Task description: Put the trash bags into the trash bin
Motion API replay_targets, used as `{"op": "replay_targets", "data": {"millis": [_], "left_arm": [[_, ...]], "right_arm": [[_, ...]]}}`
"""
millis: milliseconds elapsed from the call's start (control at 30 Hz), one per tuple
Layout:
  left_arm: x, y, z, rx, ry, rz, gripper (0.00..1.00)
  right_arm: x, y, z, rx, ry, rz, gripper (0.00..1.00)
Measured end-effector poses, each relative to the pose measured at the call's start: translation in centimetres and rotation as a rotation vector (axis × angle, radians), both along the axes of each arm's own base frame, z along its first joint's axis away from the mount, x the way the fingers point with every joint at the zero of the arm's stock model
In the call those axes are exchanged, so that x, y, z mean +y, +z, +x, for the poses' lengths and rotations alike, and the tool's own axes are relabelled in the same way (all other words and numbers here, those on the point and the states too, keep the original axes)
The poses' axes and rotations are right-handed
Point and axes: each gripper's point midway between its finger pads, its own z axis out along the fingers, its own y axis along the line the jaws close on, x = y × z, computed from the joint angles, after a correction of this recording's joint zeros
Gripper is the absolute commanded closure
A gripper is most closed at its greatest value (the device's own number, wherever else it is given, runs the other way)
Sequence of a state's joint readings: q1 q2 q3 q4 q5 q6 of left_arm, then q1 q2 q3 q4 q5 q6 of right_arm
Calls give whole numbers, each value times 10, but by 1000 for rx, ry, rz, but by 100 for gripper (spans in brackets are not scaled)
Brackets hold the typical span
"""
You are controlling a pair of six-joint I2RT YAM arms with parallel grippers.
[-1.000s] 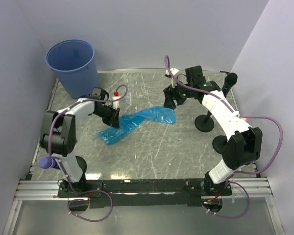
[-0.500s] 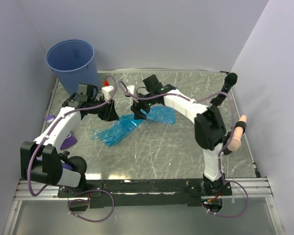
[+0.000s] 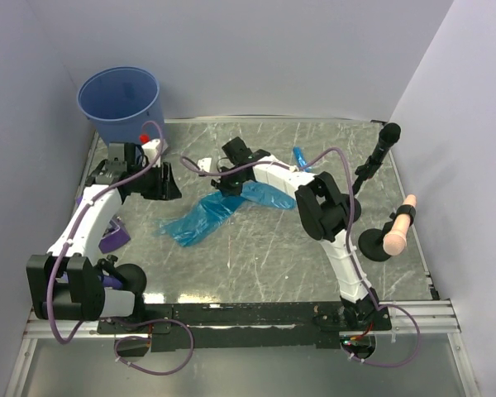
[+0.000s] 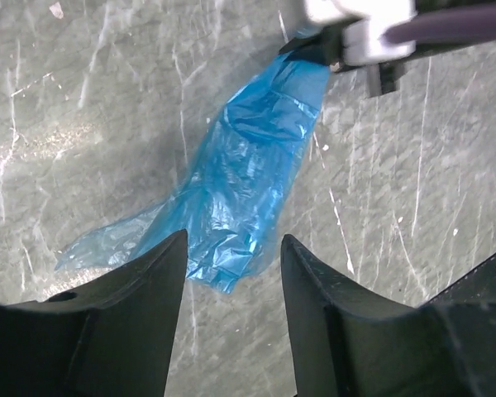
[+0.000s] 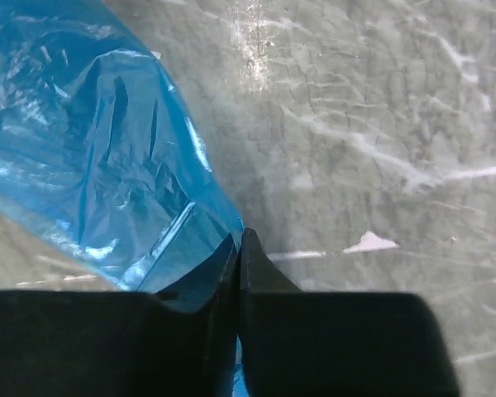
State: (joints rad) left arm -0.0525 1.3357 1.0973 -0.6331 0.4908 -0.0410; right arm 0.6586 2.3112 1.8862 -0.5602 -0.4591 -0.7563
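Over the last second I switched from my left tool to my right. My left tool (image 4: pixel 231 248) let go and drew back, its jaws apart above the trash bag (image 3: pixel 200 219) and holding nothing. My right tool (image 5: pixel 238 248) swung in and clenched on the bag's far edge. The bag lay crumpled on the worktop (image 3: pixel 256 265), well apart from the trash bin (image 3: pixel 120 116), so I judged the carry not yet begun.
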Motion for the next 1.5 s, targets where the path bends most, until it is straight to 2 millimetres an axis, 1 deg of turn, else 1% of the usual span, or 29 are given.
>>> {"op": "replay_targets", "data": {"millis": [67,133,167,200,233,267,300,333,367,400,467,500,567,633,733,833,933,1000,1100,1167,1233,1367,1500], "left_arm": [[1,-3,-1,-2,-10,-3,43],[-1,-8,-4,-27,-73,-1,38],[-3,-11,-6,-49,-111,2,33],[-4,-16,-10,-83,-157,6,31],[-6,-20,-16,-108,-201,9,30],[-8,-22,-22,-131,-237,7,30],[-10,-22,-27,-160,-278,4,30],[-13,-18,-31,-195,-318,0,30],[-16,-12,-32,-236,-359,-5,29],[-19,-6,-31,-270,-390,-9,28],[-24,7,-29,-333,-445,-19,28],[-26,12,-26,-361,-461,-24,28],[-29,23,-22,-420,-476,-28,27],[-31,35,-18,-478,-482,-31,27],[-36,50,-18,-529,-503,-54,29],[-42,61,-20,-541,-528,-99,28],[-52,68,-24,-540,-544,-146,29],[-65,76,-30,-550,-591,-151,31],[-90,92,-38,-592,-674,-163,32],[-97,94,-38,-597,-673,-173,32],[-101,90,-32,-603,-643,-170,30],[-111,75,-27,-571,-582,-192,28],[-129,75,-16,-560,-539,-229,28]], "right_arm": [[-1,5,0,-13,17,-6,100],[-2,15,-2,-43,40,9,100],[-7,23,-10,-56,60,18,100],[-14,32,-21,-65,82,23,100],[-22,45,-34,-78,105,32,100],[-29,64,-45,-103,128,49,100],[-33,87,-54,-140,152,75,100],[-35,109,-58,-182,171,102,100],[-36,139,-62,-244,194,140,100],[-37,175,-67,-323,220,189,100],[-41,218,-75,-423,253,243,100],[-43,236,-80,-466,268,264,100],[-46,256,-85,-517,286,283,100],[-47,260,-87,-528,291,284,100],[-49,254,-84,-493,270,271,100],[-50,251,-78,-466,237,268,100],[-50,256,-71,-451,185,271,100],[-49,263,-61,-441,117,276,100],[-45,278,-39,-428,-18,299,100],[-44,285,-26,-415,-116,321,100],[-45,290,-21,-396,-180,344,100],[-45,293,-20,-352,-250,377,100],[-45,293,-21,-321,-281,391,100]]}}
